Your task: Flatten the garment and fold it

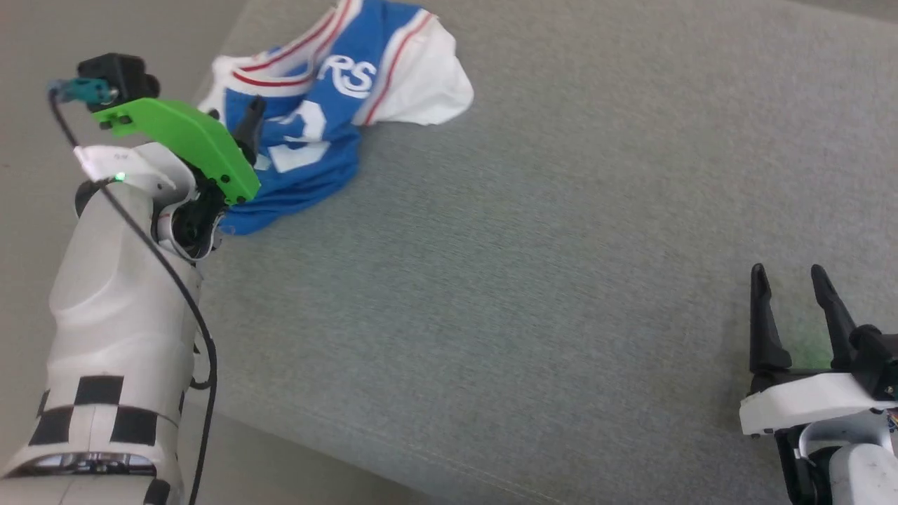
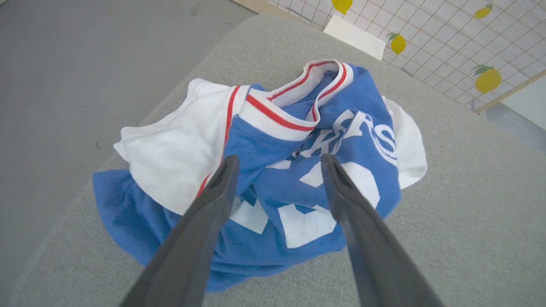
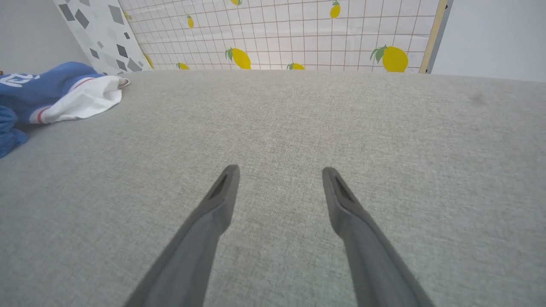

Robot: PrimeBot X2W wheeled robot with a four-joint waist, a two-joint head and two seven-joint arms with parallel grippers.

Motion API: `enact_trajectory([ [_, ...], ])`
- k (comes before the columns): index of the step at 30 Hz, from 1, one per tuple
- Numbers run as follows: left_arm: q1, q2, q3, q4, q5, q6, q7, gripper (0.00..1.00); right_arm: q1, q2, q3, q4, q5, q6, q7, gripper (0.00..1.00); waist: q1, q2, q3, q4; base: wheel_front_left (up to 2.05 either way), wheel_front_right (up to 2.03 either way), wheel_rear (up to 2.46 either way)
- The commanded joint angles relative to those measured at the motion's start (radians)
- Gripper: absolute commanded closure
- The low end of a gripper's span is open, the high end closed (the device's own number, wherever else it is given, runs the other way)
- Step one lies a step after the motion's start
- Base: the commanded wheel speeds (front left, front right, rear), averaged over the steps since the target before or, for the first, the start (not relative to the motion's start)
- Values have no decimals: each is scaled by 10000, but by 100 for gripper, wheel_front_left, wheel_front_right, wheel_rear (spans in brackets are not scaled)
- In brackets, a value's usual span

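one crumpled garment (image 1: 337, 144) at left edge of grey surface (image 1: 533, 280), left end effector (image 2: 277, 160) released above it, right end effector (image 3: 279, 170) released

One shirt (image 1: 330, 105) lies at the far left corner of the one table (image 1: 526, 294). There are two grippers, the left gripper (image 2: 279, 160) and the right gripper (image 1: 787, 273). Each has two fingers (image 3: 213, 213), four in all. One green bracket (image 1: 182, 140) and one black cable (image 1: 175, 287) sit on the left arm (image 1: 112, 301).
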Motion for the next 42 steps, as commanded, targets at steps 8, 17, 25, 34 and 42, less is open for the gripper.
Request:
enact_trajectory([
  [8,-322,145,-900,964,-332,-69,1235,0,281,-1,-131,-739,-102,-15,317,0,-2,0,970,-718,0,0,0],
  [17,-107,-90,-1099,1685,-921,-70,1022,100,359,-1,-189,-1026,-123,-15,478,0,-2,0,1089,-557,0,0,0],
  [25,-933,317,-887,1424,-361,231,-2401,100,219,-1,131,-508,223,-15,221,0,-2,0,362,-433,0,0,0],
  [34,-2674,954,-2188,-126,269,-60,-3562,100,24,-1,659,925,1105,-15,-474,0,-2,0,-1238,-1234,0,0,0],
  [42,-3246,925,-3581,-2288,-1119,-68,-3077,100,29,-1,760,1843,1699,-15,-718,0,-2,0,-2348,-2473,0,0,0],
])
